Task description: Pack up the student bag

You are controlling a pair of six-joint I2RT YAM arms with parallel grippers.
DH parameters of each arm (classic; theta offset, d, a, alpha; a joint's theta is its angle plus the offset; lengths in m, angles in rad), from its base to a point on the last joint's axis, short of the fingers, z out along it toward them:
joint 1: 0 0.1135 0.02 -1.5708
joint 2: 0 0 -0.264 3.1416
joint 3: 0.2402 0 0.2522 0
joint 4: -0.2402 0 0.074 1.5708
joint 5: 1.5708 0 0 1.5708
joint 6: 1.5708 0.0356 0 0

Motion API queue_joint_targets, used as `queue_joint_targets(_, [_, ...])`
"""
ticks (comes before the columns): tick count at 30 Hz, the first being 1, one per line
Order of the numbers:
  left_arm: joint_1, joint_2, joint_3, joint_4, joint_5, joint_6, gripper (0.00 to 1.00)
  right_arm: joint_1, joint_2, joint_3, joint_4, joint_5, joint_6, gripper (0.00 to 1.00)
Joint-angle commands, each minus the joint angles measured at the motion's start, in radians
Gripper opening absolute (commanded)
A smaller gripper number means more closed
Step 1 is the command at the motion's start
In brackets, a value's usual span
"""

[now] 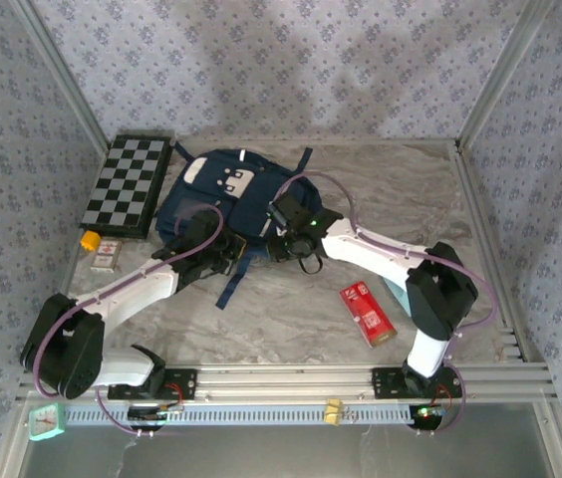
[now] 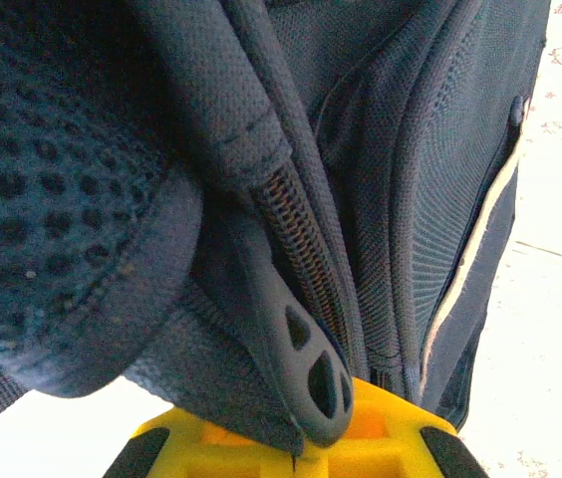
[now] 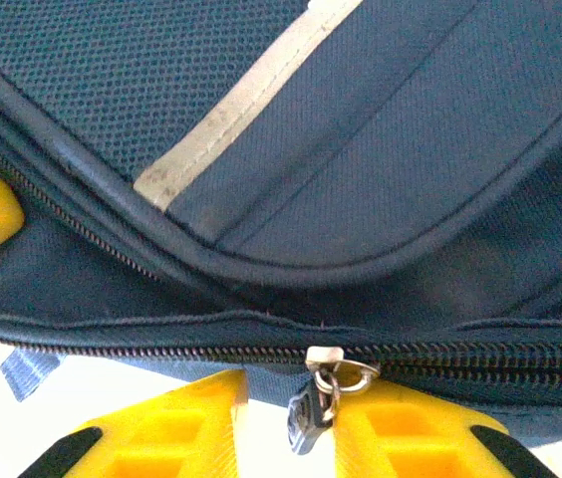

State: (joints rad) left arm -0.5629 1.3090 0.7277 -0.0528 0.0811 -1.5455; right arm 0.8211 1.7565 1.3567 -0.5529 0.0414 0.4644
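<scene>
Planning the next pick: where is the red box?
Top external view: the red box lies on the table's right half, beside the right arm's elbow, apart from the student bag.

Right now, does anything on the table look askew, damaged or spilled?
Nothing looks damaged or spilled. The student bag lies flat with one dark strap trailing loose toward the near edge, and the red box lies at a slant on the right.
</scene>
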Motion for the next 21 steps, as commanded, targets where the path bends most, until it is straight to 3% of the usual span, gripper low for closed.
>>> queue_joint_targets(1, [0.006,-0.034,0.047,0.053,0.012,0.017,0.00,0.001,0.024,0.023,0.009,0.061,0.014,0.28])
queue_joint_targets(3, [0.006,-0.034,0.045,0.053,0.011,0.017,0.00,0.004,0.026,0.022,0.013,0.084,0.020,0.27])
queue_joint_targets(12, [0.017,-0.034,0.046,0.039,0.012,0.048,0.00,0.001,-0.039,-0.005,-0.043,0.124,0.011,0.02])
queue_joint_targets(21, [0.184,0.010,0.137,-0.093,0.132,0.353,0.00,-0.069,-0.194,-0.155,-0.241,0.247,-0.004,0.00])
